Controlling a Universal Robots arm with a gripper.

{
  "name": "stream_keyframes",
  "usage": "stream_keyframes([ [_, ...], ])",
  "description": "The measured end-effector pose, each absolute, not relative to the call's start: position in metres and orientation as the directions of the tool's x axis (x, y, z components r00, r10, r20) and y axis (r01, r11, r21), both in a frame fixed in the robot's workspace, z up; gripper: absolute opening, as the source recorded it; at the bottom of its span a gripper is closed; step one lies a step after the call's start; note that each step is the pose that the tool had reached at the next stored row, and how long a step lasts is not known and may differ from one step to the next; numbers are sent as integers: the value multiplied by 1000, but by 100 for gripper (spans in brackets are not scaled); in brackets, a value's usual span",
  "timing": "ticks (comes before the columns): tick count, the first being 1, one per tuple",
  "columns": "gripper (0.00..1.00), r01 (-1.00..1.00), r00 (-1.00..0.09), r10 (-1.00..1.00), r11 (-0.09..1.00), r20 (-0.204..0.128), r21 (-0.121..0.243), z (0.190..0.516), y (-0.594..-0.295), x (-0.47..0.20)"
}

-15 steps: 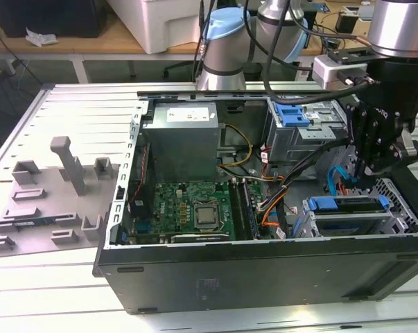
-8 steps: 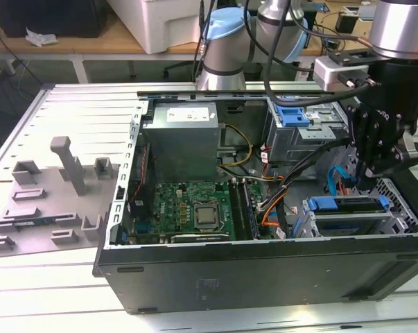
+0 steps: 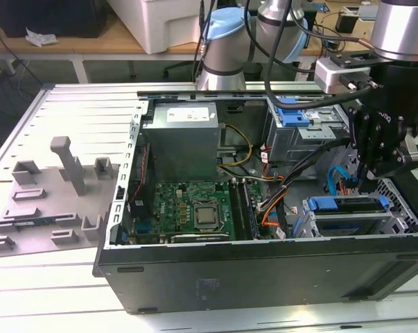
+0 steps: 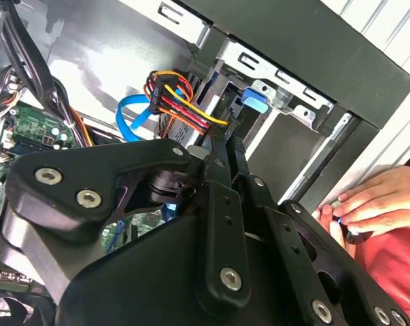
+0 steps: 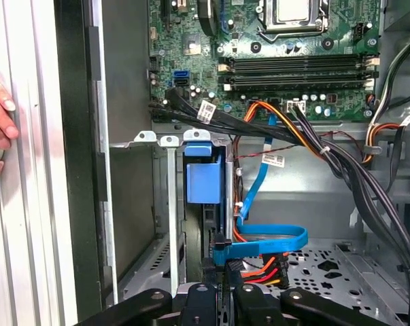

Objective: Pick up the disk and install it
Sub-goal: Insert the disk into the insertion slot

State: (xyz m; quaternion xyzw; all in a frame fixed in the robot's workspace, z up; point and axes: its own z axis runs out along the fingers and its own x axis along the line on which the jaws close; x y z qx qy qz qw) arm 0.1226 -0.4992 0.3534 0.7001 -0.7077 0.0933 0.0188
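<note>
Disk (image 5: 203,180) edge-on in drive bay (image 5: 169,204), mostly hidden; claw (image 3: 367,184) above

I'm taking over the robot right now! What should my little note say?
Gripper: down inside the PC case, at the drive cage, right by the disk. Whether it holds the disk is unclear.
Disk: standing in the cage slot, blue carrier showing, next to the cables.
Done: the disk is at its slot in the cage.
Left: I cannot tell if it is fully seated, so check that.
Mind: a person's hands are beside the case.
</note>
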Motion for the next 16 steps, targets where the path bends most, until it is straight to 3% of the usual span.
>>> stream_keyframes([
  [16,16,-994,14,-987,-32,162,-106,352,-501,120],
])
